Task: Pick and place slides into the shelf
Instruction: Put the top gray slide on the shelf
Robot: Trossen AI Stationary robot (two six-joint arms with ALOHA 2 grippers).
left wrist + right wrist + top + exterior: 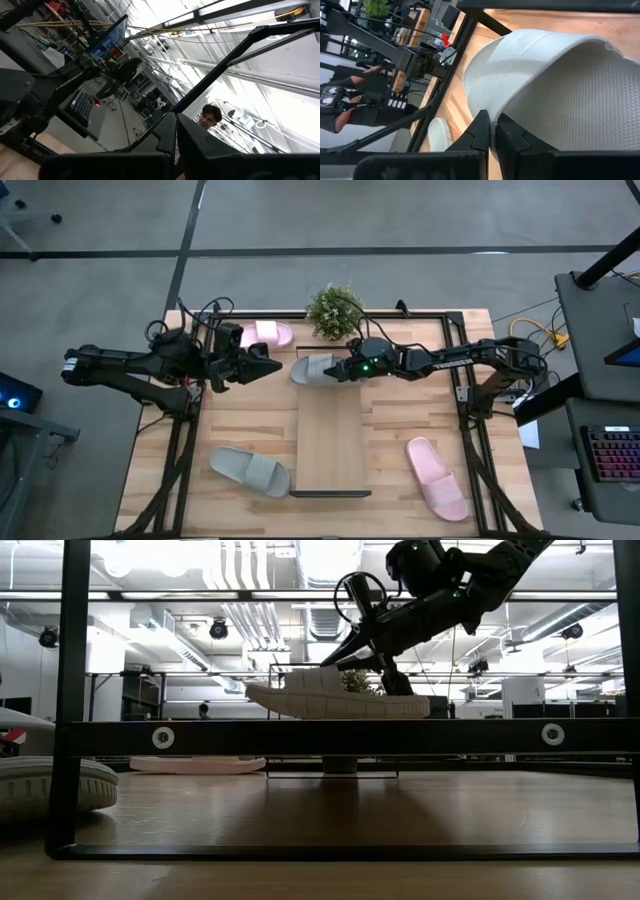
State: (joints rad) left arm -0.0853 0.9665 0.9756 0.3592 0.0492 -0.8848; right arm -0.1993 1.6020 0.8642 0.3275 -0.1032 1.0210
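Grey slide (318, 369) hangs crosswise over our shelf's (330, 442) far end, right gripper (340, 370) jaws clamping its strap; left jaws closed, empty.

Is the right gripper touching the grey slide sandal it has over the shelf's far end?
Touching. In the right wrist view the right gripper has its fingers shut on the edge of the grey slide sandal; the low view shows it lifted.

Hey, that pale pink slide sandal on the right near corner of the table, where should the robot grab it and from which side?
Grip the pale pink slide sandal by its wide strap, coming straight down from above. It lies flat and sole down on the tabletop, clear of other things, so the raised strap is the easiest part to pinch. The right hand, shut on a grey slide sandal, is nearer.
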